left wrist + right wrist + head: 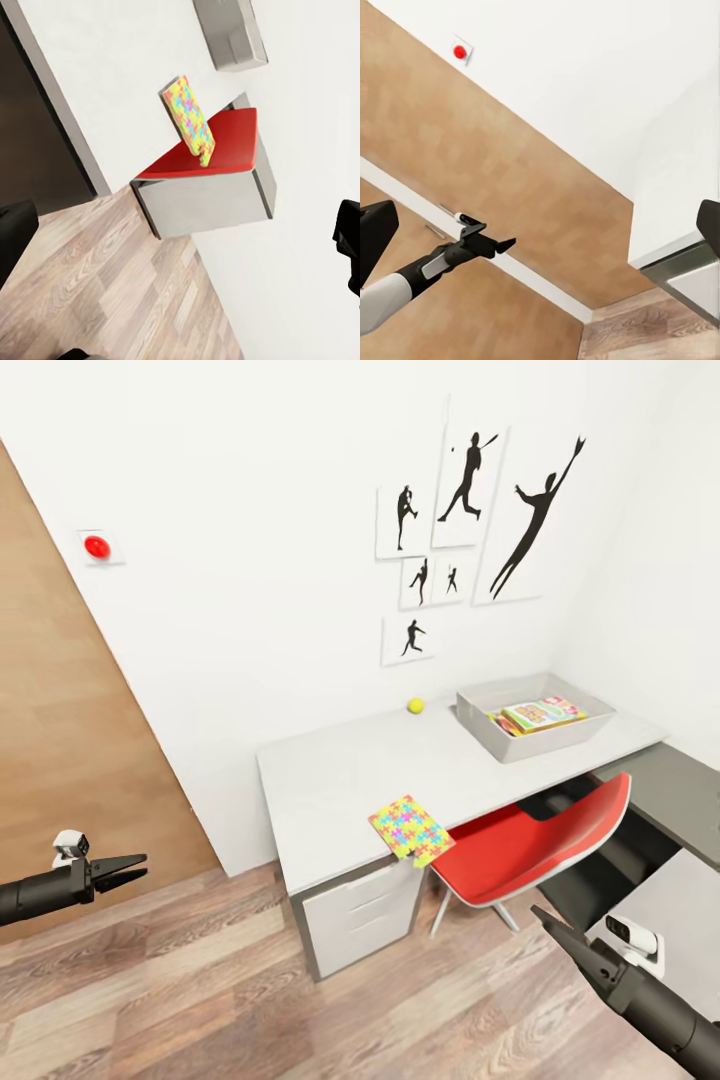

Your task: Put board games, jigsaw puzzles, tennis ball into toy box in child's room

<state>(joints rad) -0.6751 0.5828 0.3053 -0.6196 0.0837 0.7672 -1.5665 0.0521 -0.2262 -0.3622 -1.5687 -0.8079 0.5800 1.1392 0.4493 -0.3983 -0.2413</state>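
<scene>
Both arms are hanging low w/ nothing in them. The left gripper (138, 868) is showing fingers spread apart over the wood floor (200, 1000), by the door (60, 760). The right gripper (548, 920) is looking likewise open, near the red chair (530, 845). On the table (340, 780), one jigsaw puzzle (411, 829) is lying at the front edge, corner overhanging, above the drawers (365, 915). The tennis ball (415, 705) is sitting at the back by the wall, just beside the toy box (500, 740). Printed game boxes (540, 714) are lying inside that bin. Silhouette pictures (470, 530) are hanging above; a red button (97, 546) is showing near the door.
</scene>
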